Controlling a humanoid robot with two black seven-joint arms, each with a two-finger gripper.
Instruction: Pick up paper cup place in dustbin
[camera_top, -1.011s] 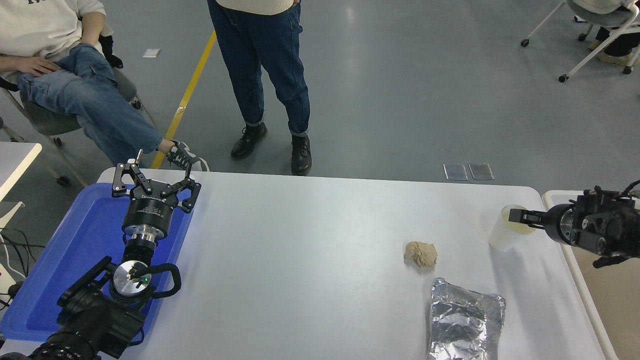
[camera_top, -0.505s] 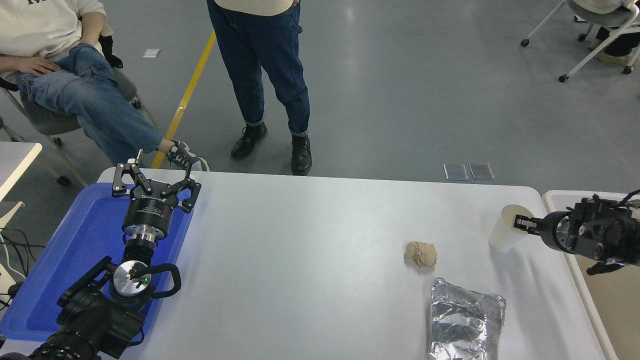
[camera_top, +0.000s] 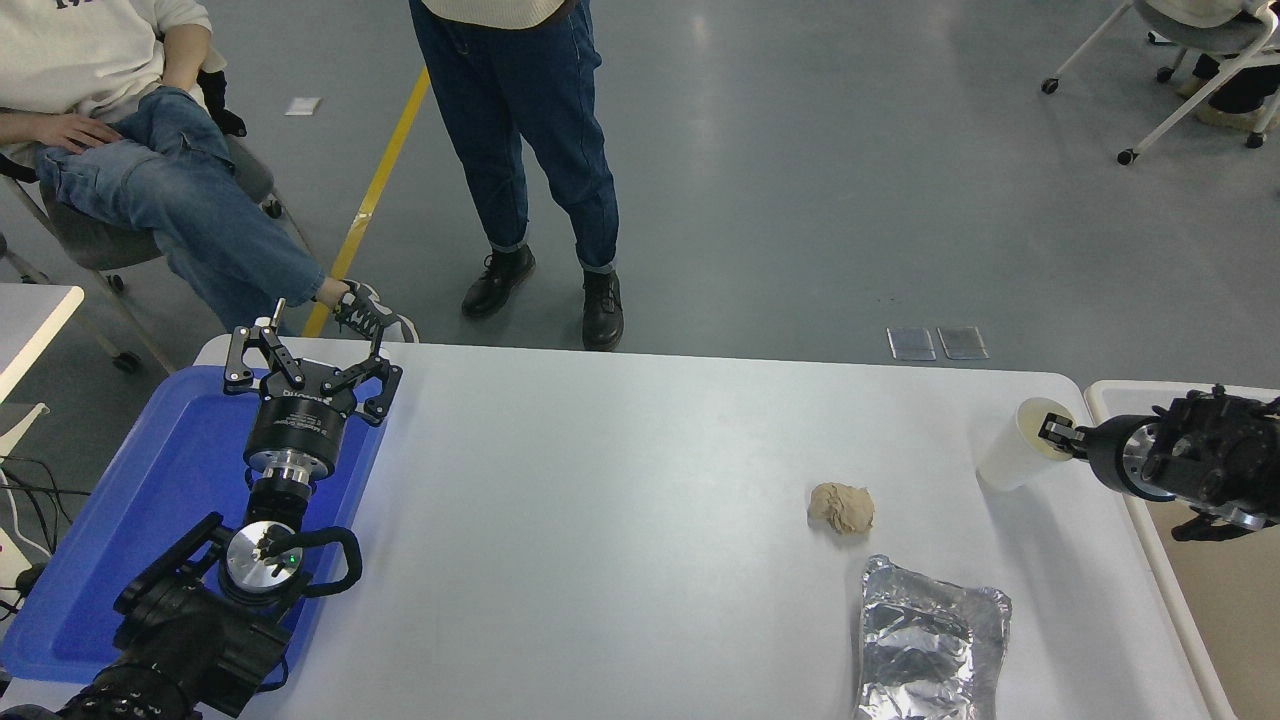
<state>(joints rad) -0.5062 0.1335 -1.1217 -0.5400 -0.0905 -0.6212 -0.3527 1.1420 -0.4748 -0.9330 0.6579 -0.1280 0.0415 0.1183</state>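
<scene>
- Paper cup (camera_top: 1018, 455) is in your right pincer (camera_top: 1052, 434), pinched by the rim with one finger inside the mouth and the other outside the wall. That is a sensible hold for a thin, light cup.
- It leans with its mouth toward the pincer, near the desk's (camera_top: 620, 480) right edge. Whether its base touches the desk cannot be told from this view.
- The dustbin (camera_top: 1160, 560) stands just beside that right edge, so your arm reaches in across it. Judged from this, the carry is short and the release is not yet done.
- Hold the grip gently. A rim pinch can crush the paper or let the cup swing.
- The crumpled paper ball (camera_top: 841, 507) and the foil tray (camera_top: 930, 640) lie nearer you and to the left of the cup, clear of its way to the bin.
- Your left pincer (camera_top: 312, 352) is parked over the blue tray (camera_top: 150, 500) at the lower left, fingers spread and holding nothing.
</scene>
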